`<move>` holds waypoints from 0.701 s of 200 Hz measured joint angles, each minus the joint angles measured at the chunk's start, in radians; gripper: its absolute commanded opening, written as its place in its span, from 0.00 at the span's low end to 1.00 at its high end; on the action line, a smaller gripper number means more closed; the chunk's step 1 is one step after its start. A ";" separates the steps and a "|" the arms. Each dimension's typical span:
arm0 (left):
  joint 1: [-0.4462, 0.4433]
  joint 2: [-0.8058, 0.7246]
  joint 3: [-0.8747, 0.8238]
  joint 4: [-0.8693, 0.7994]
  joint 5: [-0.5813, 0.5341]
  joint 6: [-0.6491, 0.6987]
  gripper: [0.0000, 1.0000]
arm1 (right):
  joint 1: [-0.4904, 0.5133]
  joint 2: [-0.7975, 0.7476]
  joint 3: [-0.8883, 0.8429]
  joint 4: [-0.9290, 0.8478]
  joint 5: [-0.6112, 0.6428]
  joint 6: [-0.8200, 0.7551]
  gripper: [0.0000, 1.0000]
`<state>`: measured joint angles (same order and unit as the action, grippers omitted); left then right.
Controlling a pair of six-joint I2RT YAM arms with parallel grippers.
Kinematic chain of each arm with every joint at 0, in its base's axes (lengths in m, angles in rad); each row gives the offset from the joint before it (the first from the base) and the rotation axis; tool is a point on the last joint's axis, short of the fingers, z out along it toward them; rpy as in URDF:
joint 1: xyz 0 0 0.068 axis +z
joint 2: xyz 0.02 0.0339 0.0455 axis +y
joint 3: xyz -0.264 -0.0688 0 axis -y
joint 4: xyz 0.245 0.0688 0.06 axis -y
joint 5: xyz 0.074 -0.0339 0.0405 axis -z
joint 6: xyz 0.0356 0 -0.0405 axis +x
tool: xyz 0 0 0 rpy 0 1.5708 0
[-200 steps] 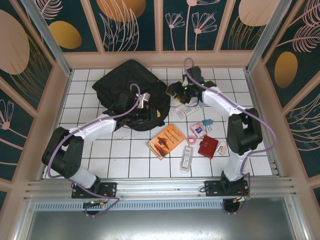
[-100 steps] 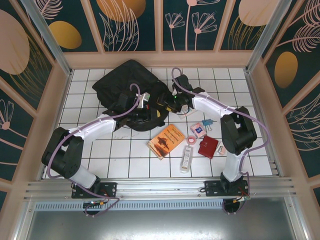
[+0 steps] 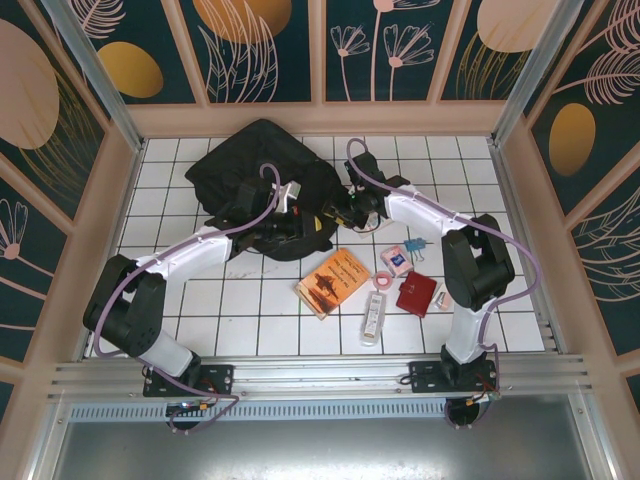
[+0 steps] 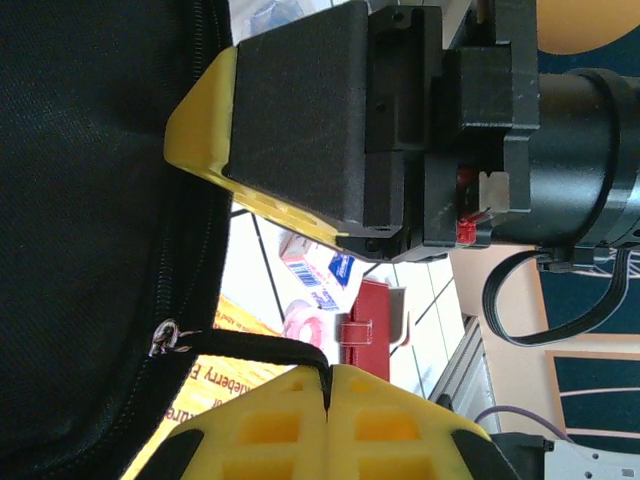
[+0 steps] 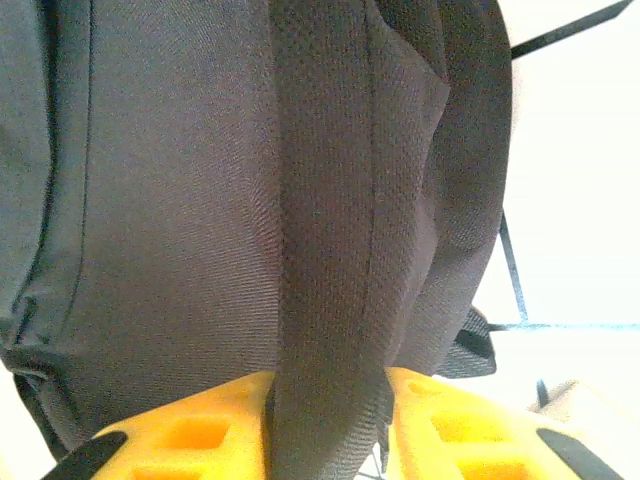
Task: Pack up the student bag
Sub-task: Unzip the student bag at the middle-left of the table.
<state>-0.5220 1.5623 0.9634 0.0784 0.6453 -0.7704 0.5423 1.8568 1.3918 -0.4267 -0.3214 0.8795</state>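
The orange book [image 3: 333,283] shows a cover word ending in "berry" in the left wrist view; other labels are too small to read. The student bag [image 3: 250,170] lies at the table's 11 o'clock, its long axis running 10 to 4 o'clock. The left gripper [image 4: 328,372] pinches its zipper pull cord [image 4: 250,345]. The right gripper [image 5: 325,400] clamps a fold of bag fabric.

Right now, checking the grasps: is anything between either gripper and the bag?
Nothing visible. The left gripper pinches a thin strap of the bag; the right gripper is closed around a bag fold.
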 measured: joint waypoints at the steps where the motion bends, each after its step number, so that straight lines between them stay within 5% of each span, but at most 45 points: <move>1: 0.000 0.000 0.000 0.000 0.000 0.000 0.00 | 0.000 0.000 0.000 0.000 0.000 -0.001 0.19; 27: 0.000 -0.005 0.000 -0.016 -0.003 0.014 0.00 | 0.000 0.000 0.000 -0.008 0.008 -0.002 0.00; 140: 0.005 -0.070 0.000 -0.161 -0.061 0.078 0.00 | -0.050 0.003 0.044 -0.108 0.034 -0.137 0.00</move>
<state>-0.5167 1.4921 0.9634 -0.0830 0.5846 -0.6922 0.4923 1.8603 1.4361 -0.5346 -0.2871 0.7429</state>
